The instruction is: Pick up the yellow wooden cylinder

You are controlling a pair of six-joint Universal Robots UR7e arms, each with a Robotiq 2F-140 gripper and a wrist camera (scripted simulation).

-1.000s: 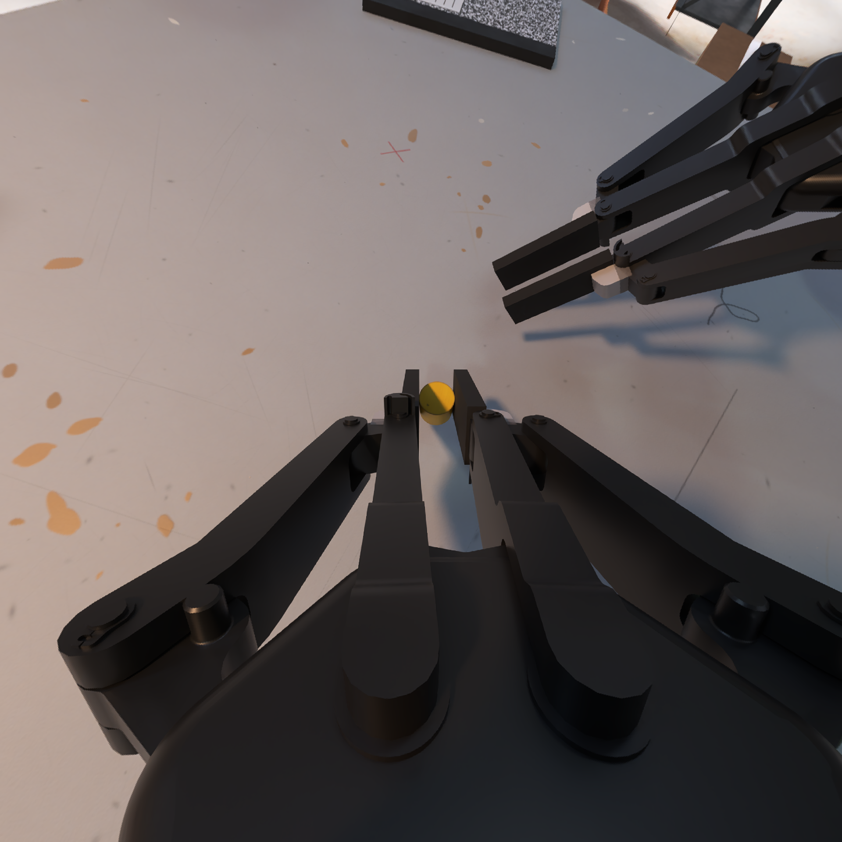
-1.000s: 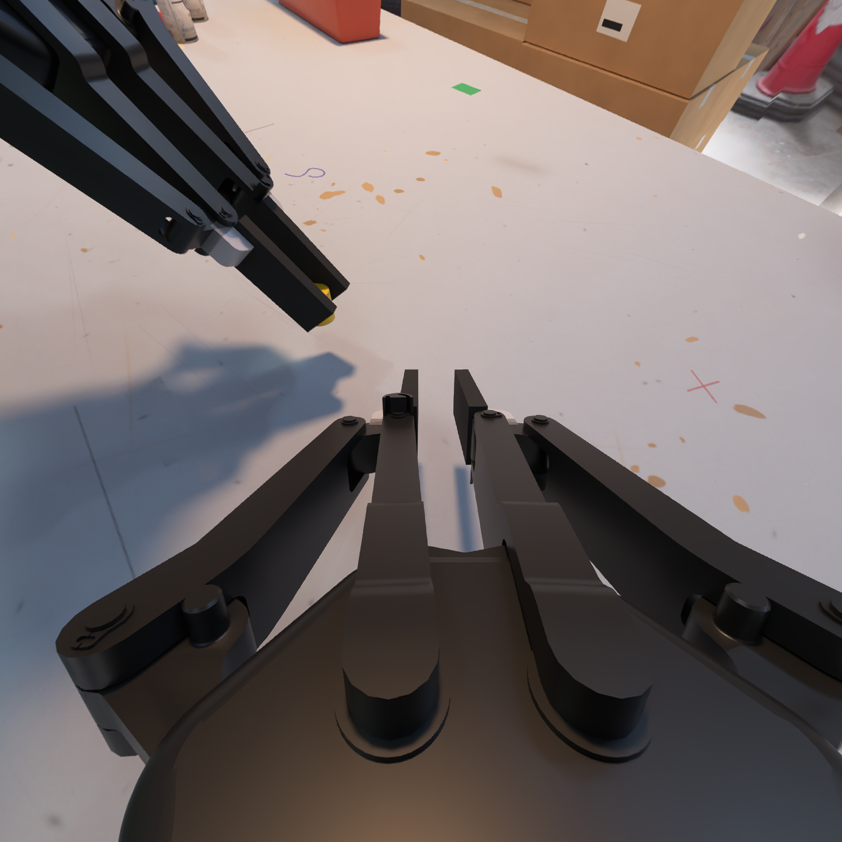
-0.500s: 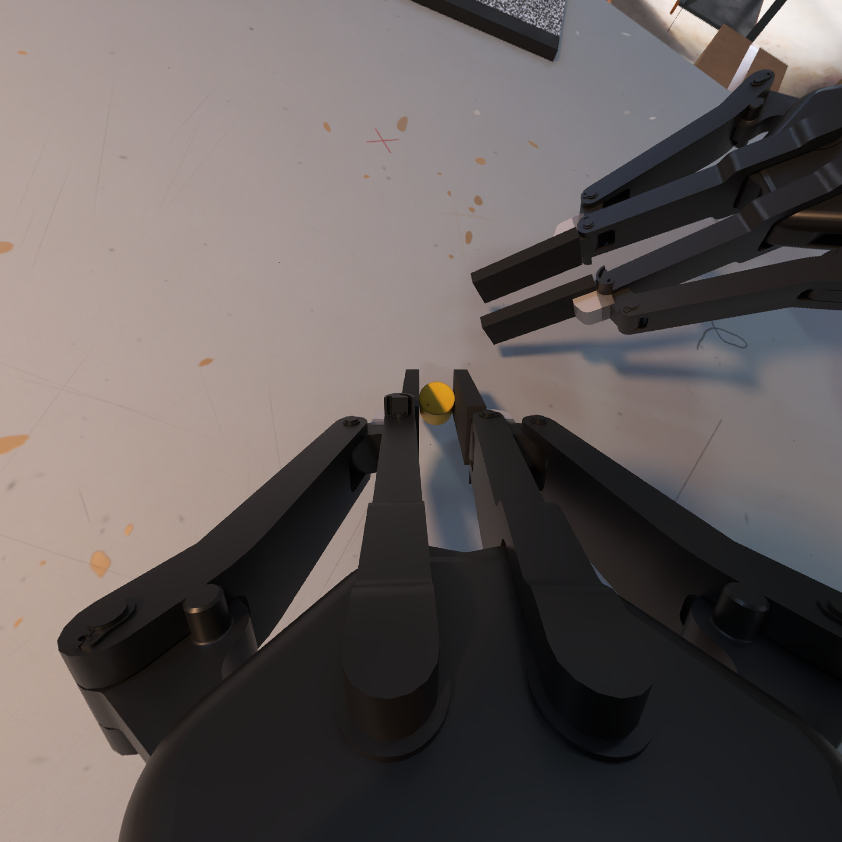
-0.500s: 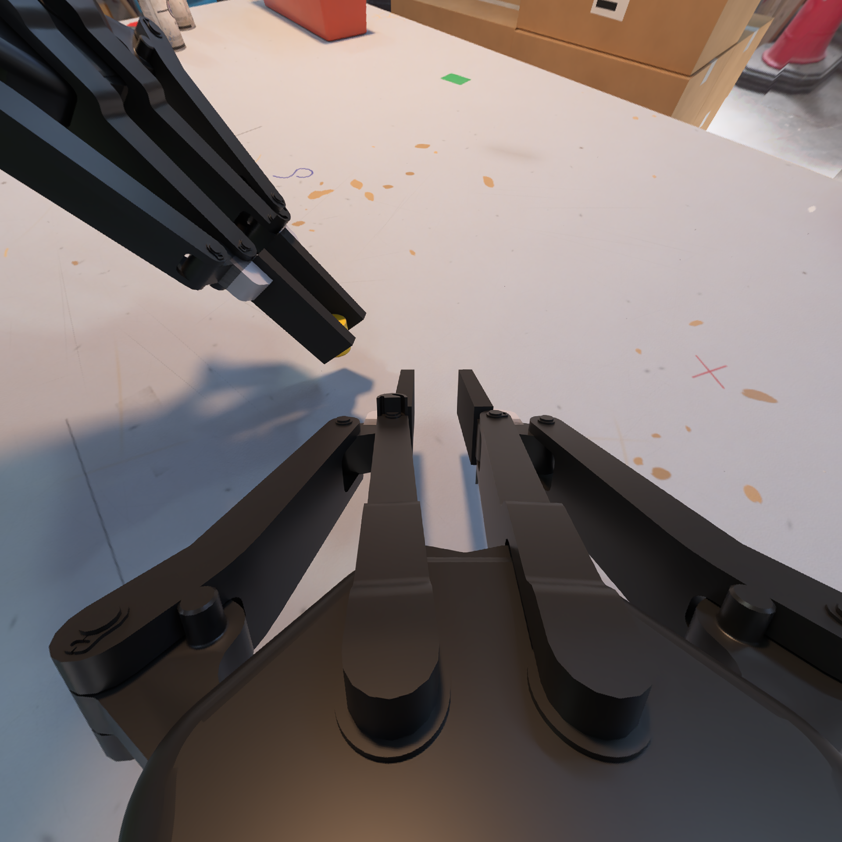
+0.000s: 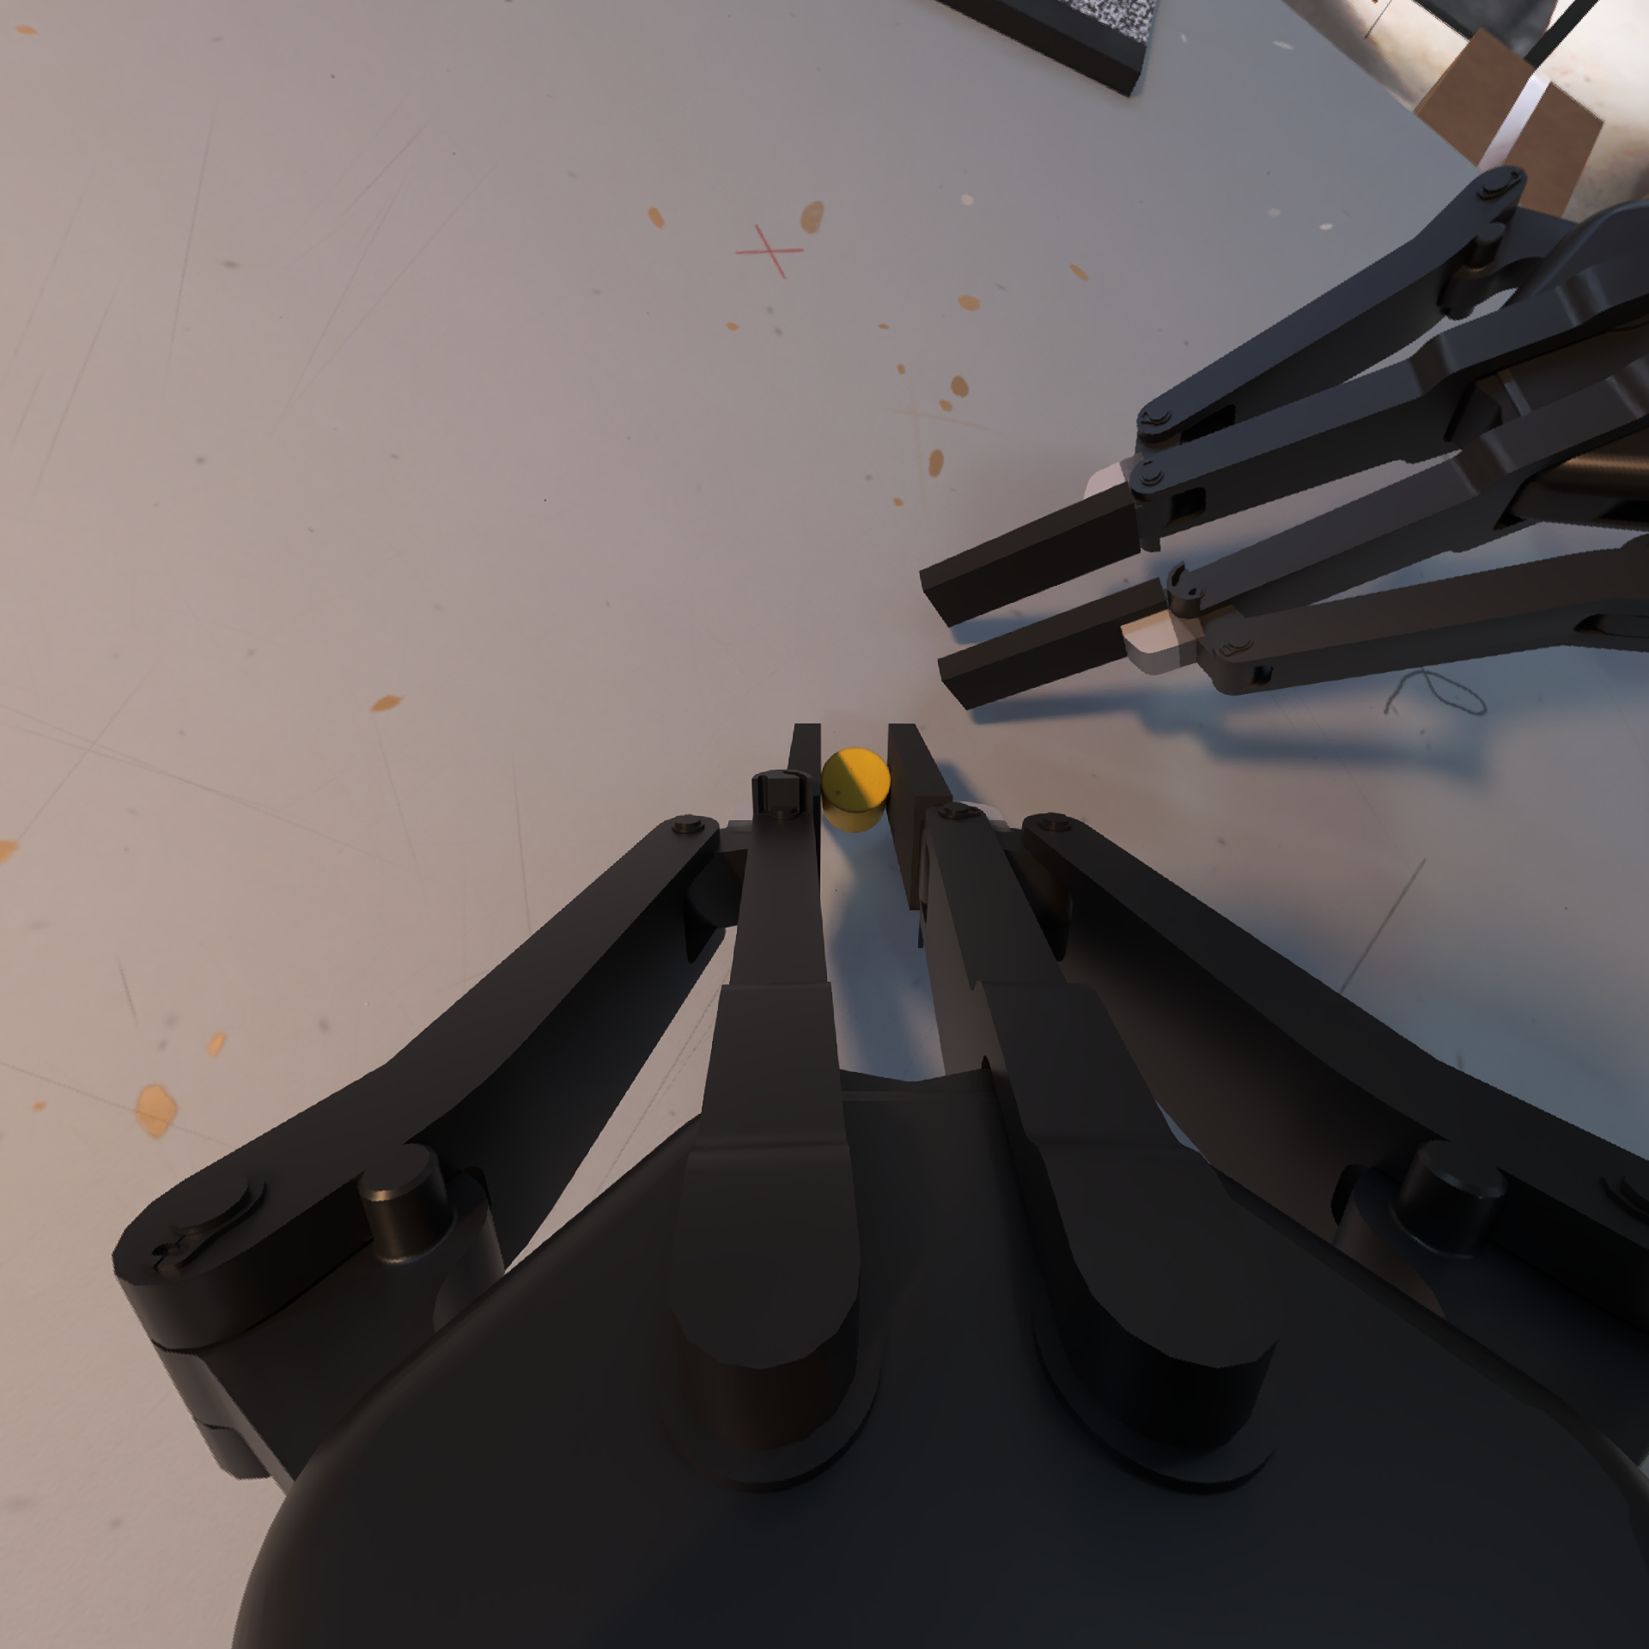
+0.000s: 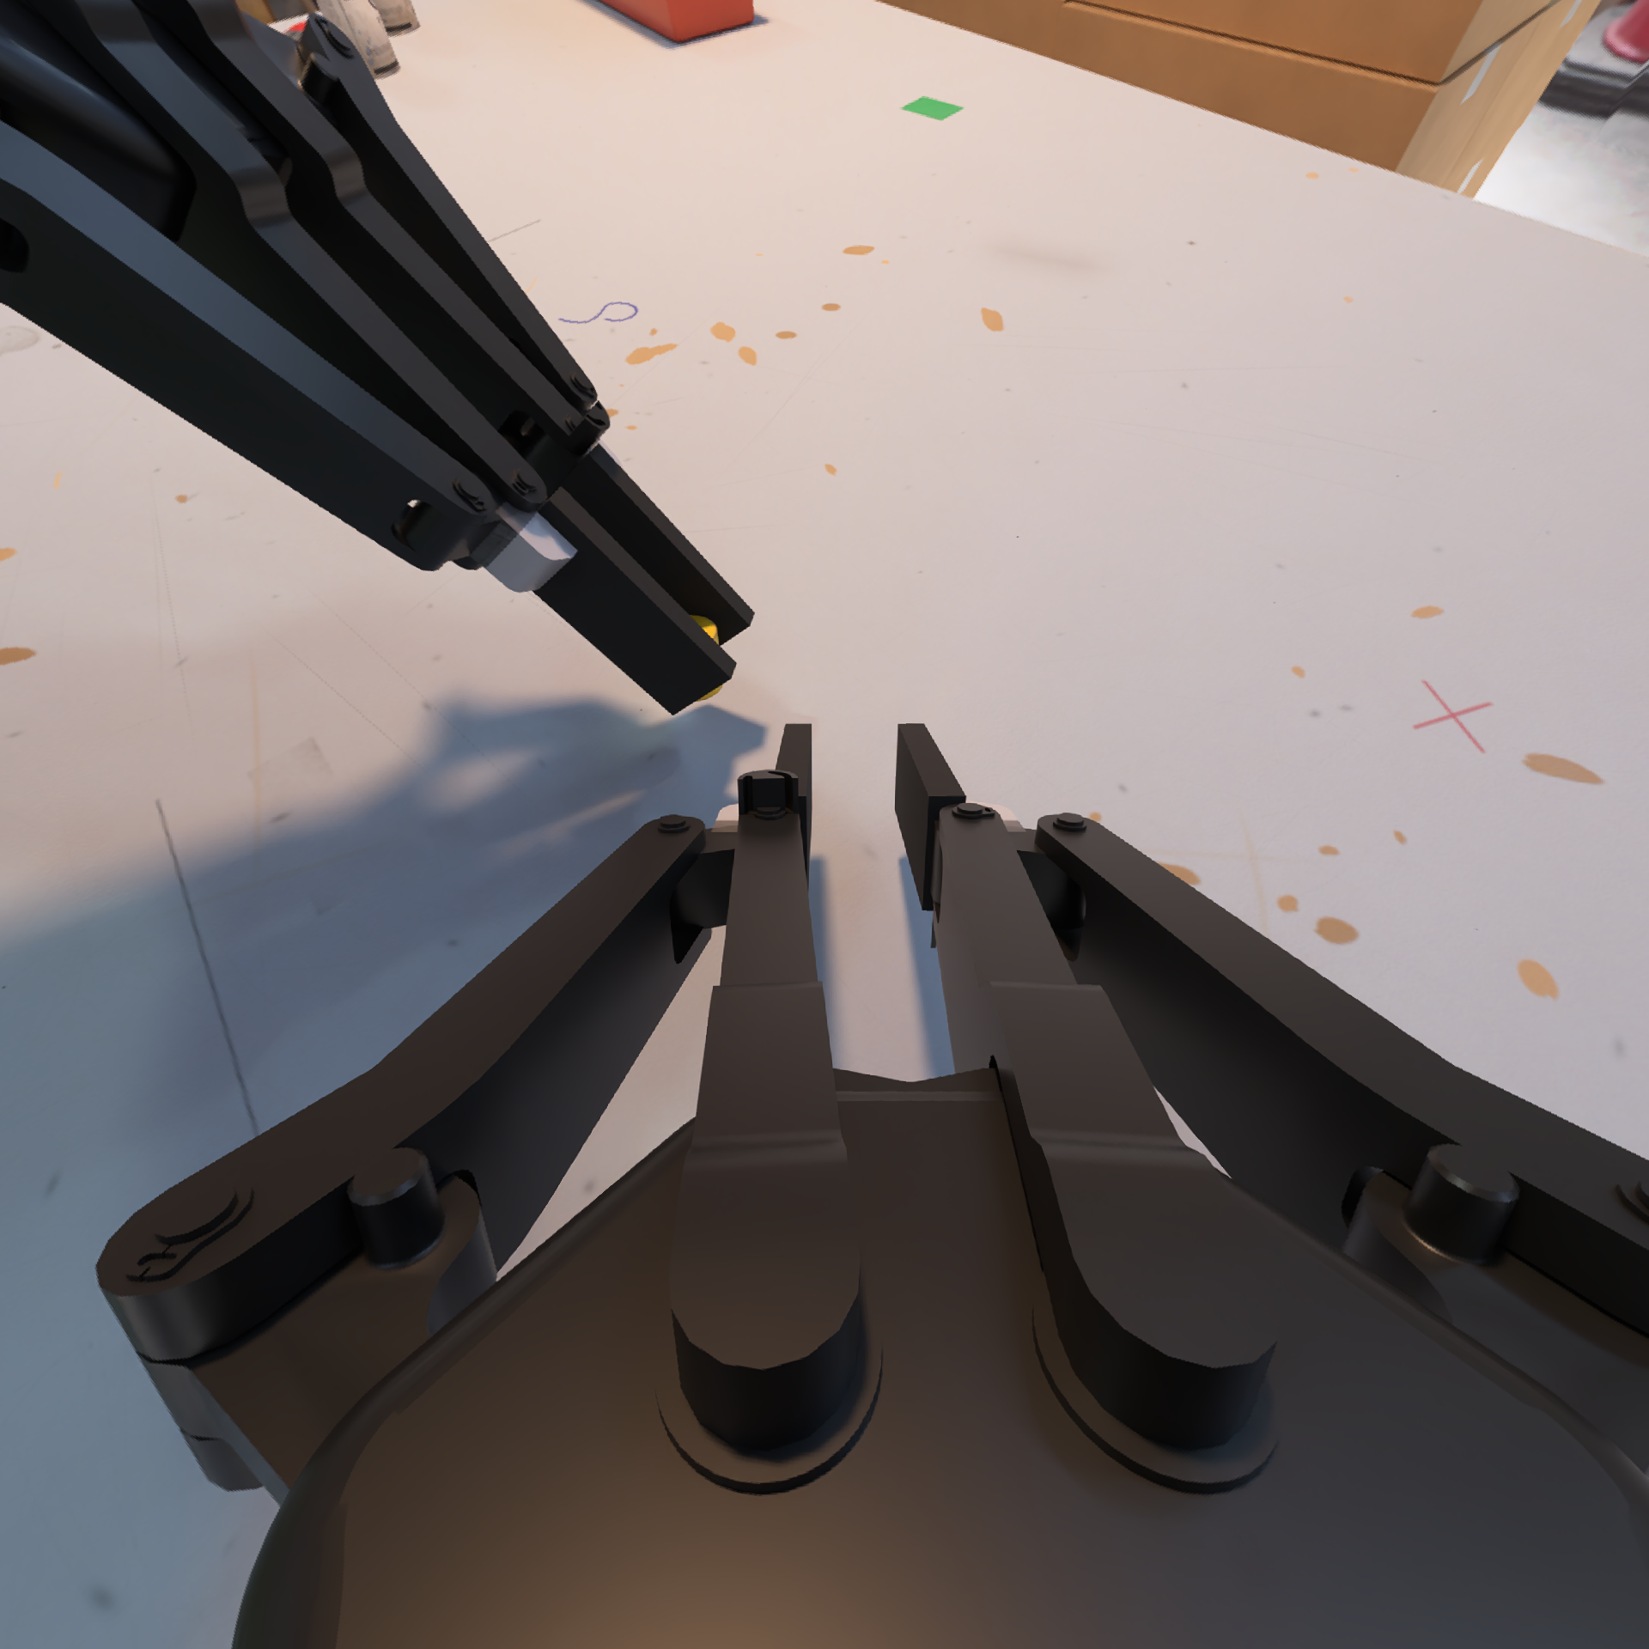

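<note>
The yellow wooden cylinder (image 5: 855, 785) sits end-on between the fingertips of my left gripper (image 5: 852, 745), which is shut on it, low over the pale table (image 5: 357, 446). In the right wrist view the left gripper (image 6: 714, 660) comes in from the upper left, and only a sliver of the yellow cylinder (image 6: 707, 627) shows between its pads. My right gripper (image 6: 852, 749) is empty with its jaws a narrow gap apart, just right of the left gripper's tips. It also shows in the left wrist view (image 5: 941, 633), at the right, pointing toward the cylinder.
A black slab with a speckled top (image 5: 1071, 36) lies at the far edge. Cardboard boxes (image 6: 1249, 53) and a red box (image 6: 687, 13) stand at the back. A green square (image 6: 932, 108) and a red cross (image 6: 1453, 716) mark the paint-speckled table.
The two grippers have come closer together, the left still shut on the cylinder. The right gripper's jaws have parted slightly.
</note>
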